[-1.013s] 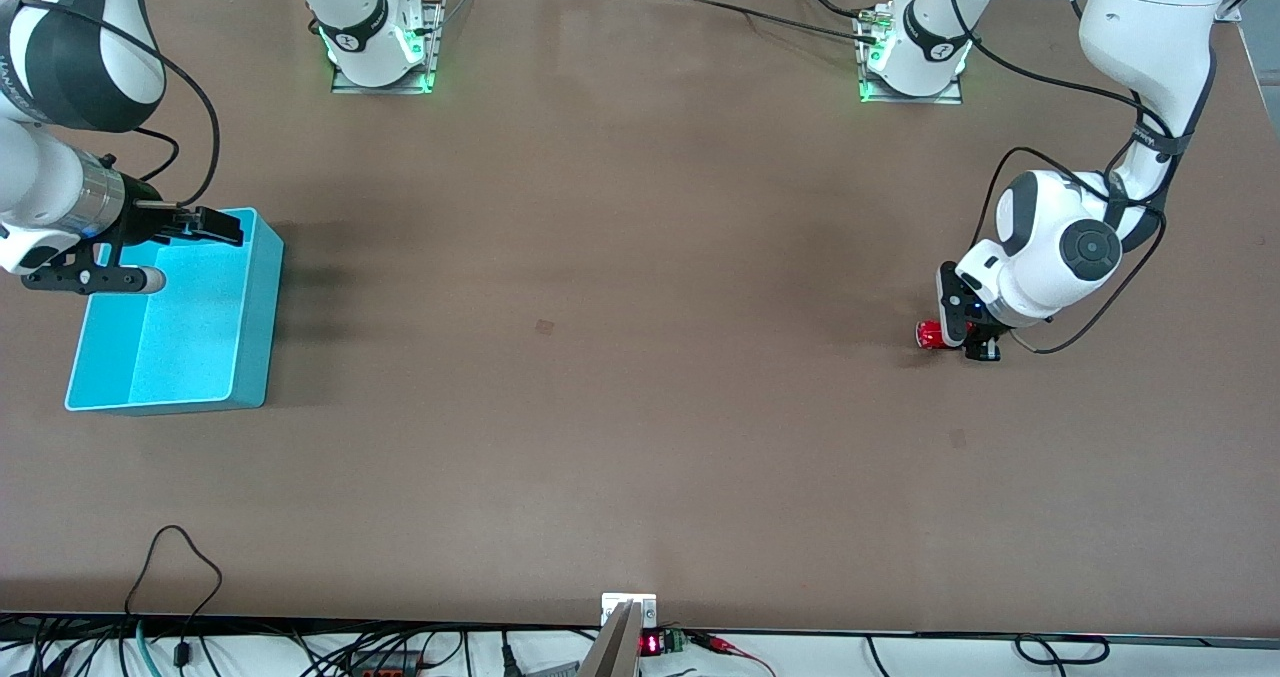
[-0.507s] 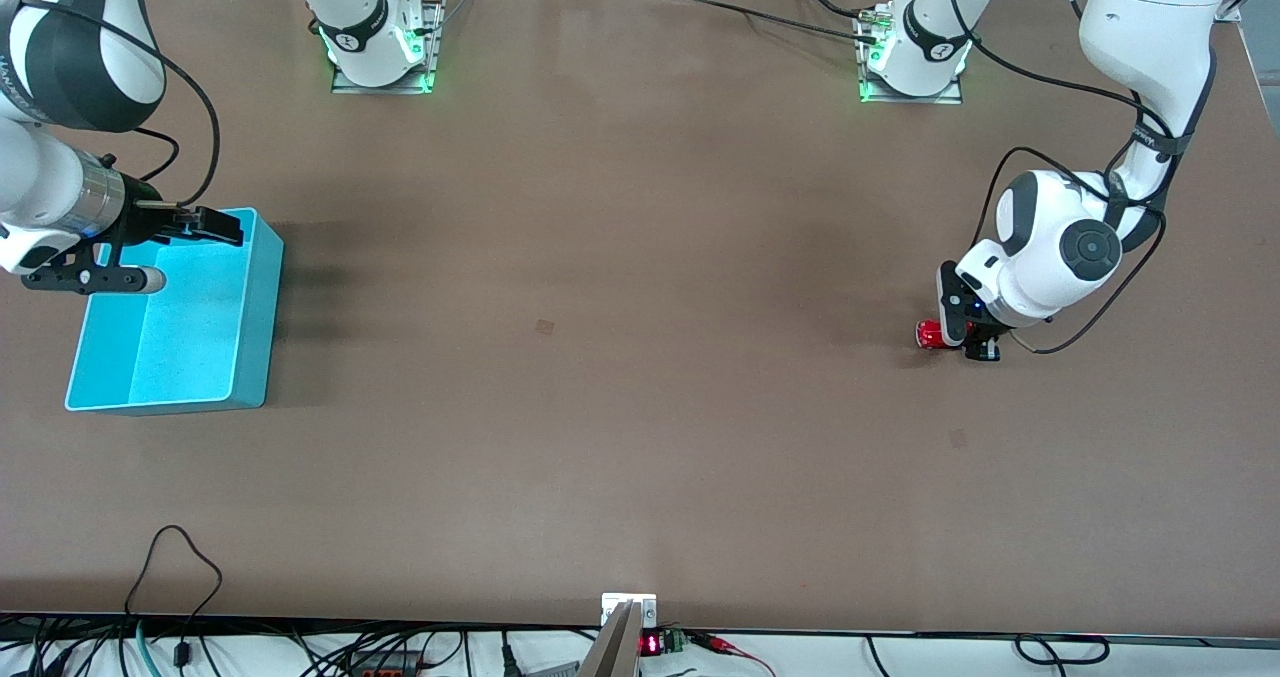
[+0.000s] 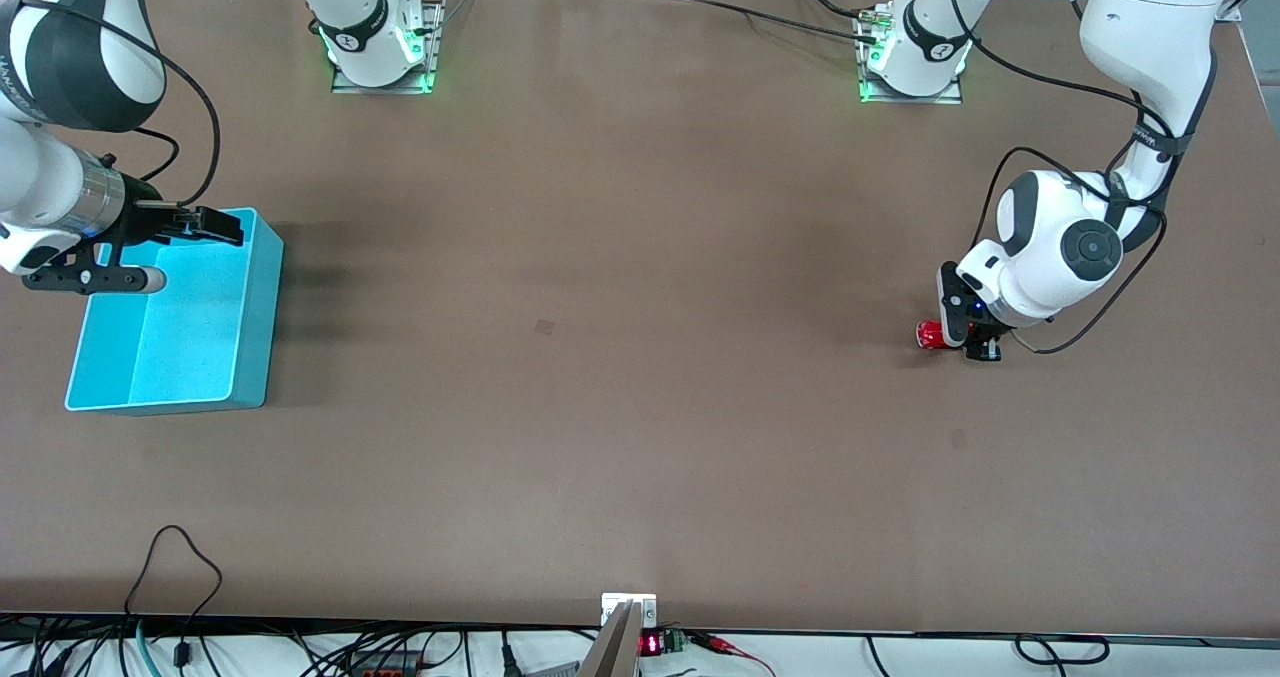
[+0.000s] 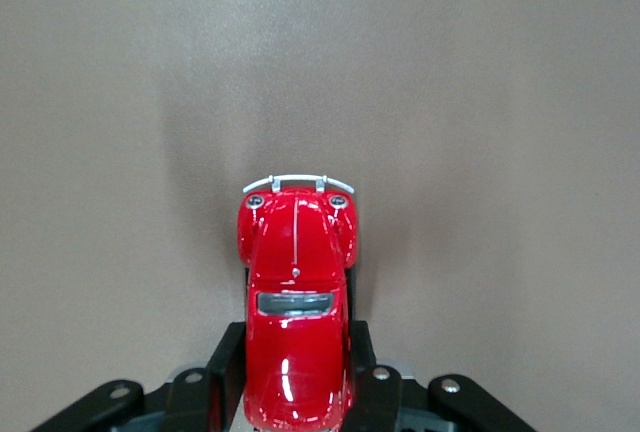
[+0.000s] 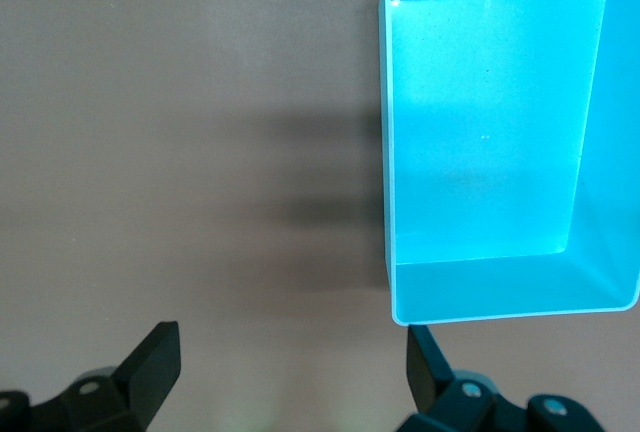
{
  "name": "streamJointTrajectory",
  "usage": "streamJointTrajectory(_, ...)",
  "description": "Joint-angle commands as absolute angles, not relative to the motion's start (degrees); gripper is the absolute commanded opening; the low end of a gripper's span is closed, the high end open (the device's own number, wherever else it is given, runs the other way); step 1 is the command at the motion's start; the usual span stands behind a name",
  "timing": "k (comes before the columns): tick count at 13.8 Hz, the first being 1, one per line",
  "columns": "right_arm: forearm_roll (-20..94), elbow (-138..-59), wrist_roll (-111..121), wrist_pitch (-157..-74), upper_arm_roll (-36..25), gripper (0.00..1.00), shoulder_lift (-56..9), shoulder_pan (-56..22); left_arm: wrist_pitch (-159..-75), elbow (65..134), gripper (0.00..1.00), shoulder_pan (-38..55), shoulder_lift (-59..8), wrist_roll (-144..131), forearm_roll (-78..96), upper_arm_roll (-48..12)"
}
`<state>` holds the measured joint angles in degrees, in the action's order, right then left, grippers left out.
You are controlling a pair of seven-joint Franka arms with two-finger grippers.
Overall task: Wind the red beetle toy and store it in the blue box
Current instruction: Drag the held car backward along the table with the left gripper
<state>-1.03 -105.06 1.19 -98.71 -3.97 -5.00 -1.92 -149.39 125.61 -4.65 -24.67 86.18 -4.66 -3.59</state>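
No movement: red beetle toy (image 4: 296, 312) pinched in left hand (image 4: 296, 392), seemingly on table.

- Nothing has visibly moved between the earlier pictures and now.
- The left gripper (image 3: 968, 342) shows no shift down at the surface (image 3: 620, 357), and no change in its clamp on the red beetle toy (image 3: 929, 334).

Left gripper (image 3: 962, 342) down low at 3 o'clock, fingers clamped; right gripper (image 3: 205, 227) aloft at 9 o'clock, fingers spread.
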Motion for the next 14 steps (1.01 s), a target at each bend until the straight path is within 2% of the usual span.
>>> streamJointTrajectory(1,0.7,-105.1,2.3,-98.0,-3.9,1.0,-4.4,-1.7,-149.7,125.1,0.31,-6.7,-26.0,86.6,-4.9,-4.0)
streamJointTrajectory(10,0.7,-105.1,2.2,-98.0,-3.9,1.0,-4.4,-1.7,-149.5,124.3,0.32,-18.2,-29.3,100.0,-5.5,-4.0)
streamJointTrajectory(14,0.7,-105.1,2.2,-98.0,-3.9,1.0,-4.5,-1.7,-149.7,124.3,0.34,-19.9,-29.8,102.2,-5.7,-4.0)
